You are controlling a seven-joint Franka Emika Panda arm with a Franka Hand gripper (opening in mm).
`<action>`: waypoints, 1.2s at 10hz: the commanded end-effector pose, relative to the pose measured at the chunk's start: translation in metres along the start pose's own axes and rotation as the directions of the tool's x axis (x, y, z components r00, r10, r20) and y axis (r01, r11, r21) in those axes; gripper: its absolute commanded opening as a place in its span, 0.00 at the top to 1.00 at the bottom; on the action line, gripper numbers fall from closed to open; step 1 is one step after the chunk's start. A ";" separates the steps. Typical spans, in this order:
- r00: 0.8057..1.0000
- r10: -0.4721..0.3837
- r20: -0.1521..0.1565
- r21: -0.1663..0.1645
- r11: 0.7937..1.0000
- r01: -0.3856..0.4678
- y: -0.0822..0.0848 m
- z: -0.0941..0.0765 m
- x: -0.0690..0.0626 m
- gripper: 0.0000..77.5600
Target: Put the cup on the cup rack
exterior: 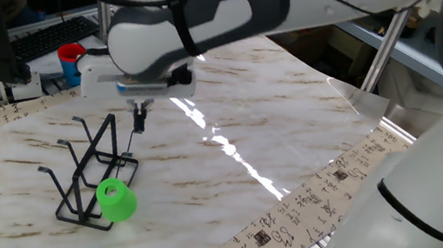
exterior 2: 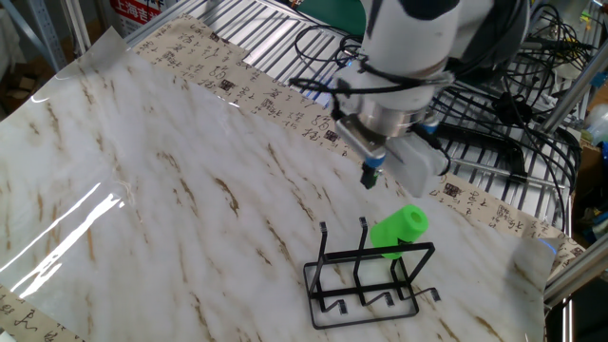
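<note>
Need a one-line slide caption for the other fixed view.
Green cup hangs on the black wire cup rack; the gripper hovers above the marble table, holding nothing.

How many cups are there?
2. The green cup sits on the cup rack, on a peg at one end. A red cup stands far back, behind the table's edge. More could be hidden behind the arm.
</note>
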State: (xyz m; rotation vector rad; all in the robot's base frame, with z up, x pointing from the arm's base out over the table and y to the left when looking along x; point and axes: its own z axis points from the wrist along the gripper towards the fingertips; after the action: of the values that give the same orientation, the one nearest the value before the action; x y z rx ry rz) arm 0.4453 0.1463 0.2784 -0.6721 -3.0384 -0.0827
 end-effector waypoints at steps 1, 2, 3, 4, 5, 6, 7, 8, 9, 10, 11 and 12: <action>0.972 -0.225 -0.061 0.070 0.971 0.230 -0.020 0.004 -0.027 0.98; 0.969 -0.236 -0.068 0.070 0.968 0.241 -0.020 0.004 -0.027 0.98; 0.971 -0.230 -0.066 0.067 0.970 0.234 -0.020 0.004 -0.027 0.98; 0.977 -0.206 -0.057 0.070 0.975 0.209 -0.020 0.004 -0.027 0.98; 0.982 -0.179 -0.055 0.075 0.980 0.183 -0.020 0.004 -0.027 0.98; 0.986 -0.157 -0.053 0.079 0.984 0.160 -0.020 0.004 -0.027 0.98; 0.993 -0.110 -0.050 0.082 0.990 0.113 -0.020 0.004 -0.027 0.98; 0.996 -0.076 -0.052 0.083 0.993 0.081 -0.020 0.004 -0.027 0.98; 0.995 -0.067 -0.070 0.076 0.994 0.072 -0.020 0.004 -0.027 0.98; 0.990 -0.113 -0.090 0.076 0.990 0.120 -0.020 0.004 -0.027 0.98; 0.986 -0.134 -0.099 0.075 0.987 0.142 -0.020 0.004 -0.027 0.98; 0.973 -0.198 -0.119 0.070 0.976 0.207 -0.028 0.001 -0.028 0.98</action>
State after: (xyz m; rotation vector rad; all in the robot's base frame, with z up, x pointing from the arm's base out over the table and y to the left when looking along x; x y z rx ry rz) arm 0.4600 0.1169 0.2720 -0.5454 -2.9807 0.0081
